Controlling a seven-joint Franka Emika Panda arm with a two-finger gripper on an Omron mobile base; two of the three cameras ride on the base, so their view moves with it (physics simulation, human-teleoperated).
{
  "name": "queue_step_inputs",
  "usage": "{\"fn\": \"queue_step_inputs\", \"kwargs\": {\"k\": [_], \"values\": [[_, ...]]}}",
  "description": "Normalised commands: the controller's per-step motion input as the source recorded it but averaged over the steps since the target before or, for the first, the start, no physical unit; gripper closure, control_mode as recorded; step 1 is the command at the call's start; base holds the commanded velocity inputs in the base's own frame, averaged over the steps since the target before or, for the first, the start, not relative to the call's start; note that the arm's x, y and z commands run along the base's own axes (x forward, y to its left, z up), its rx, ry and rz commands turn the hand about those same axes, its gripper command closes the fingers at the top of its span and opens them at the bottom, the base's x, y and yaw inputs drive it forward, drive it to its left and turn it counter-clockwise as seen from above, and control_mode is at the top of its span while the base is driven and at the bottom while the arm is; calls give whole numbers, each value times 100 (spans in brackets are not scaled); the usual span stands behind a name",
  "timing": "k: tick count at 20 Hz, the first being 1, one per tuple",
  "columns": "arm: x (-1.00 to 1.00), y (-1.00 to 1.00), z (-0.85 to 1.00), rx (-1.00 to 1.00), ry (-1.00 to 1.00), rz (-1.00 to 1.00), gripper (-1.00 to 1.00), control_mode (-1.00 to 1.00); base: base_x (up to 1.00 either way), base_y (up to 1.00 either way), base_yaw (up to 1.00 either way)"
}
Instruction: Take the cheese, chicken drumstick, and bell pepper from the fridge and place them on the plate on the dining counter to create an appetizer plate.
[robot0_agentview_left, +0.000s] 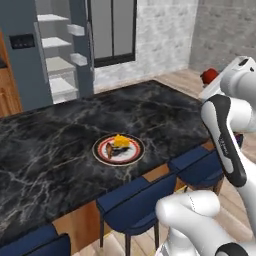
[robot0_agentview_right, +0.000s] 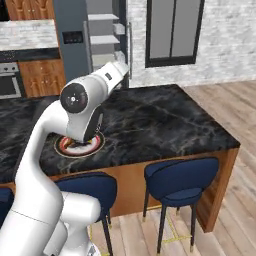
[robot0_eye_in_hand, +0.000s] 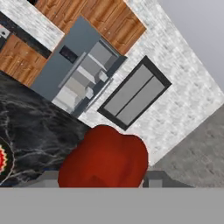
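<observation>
**Pepper held at gripper**

Gripper (robot0_eye_in_hand: 103, 181) clamped on bell pepper (robot0_eye_in_hand: 105, 159), beside dining counter (robot0_agentview_left: 60, 145). Plate (robot0_agentview_left: 118, 149) carries cheese (robot0_agentview_left: 120, 141) and a darker piece. No readable writing. Fridge (robot0_agentview_left: 45, 50) open; brick wall (robot0_agentview_right: 225, 45) behind.

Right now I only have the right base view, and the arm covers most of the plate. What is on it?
Observer: In the left base view the plate carries the cheese and the chicken drumstick.
Operator: And the bell pepper?
Observer: The hand view shows the bell pepper gripped between the jaws.
Operator: Is it over the plate?
Observer: No. In the left base view it sits high at the right of the picture, well away from the plate.
</observation>
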Motion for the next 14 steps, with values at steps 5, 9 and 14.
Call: {"fn": "queue_step_inputs", "kwargs": {"k": [5, 9, 14], "values": [[0, 0, 0, 0, 0, 0, 100, 100, 88, -24, 64], [0, 0, 0, 0, 0, 0, 100, 100, 81, -19, 61], [0, 0, 0, 0, 0, 0, 100, 100, 52, -6, 56]]}}
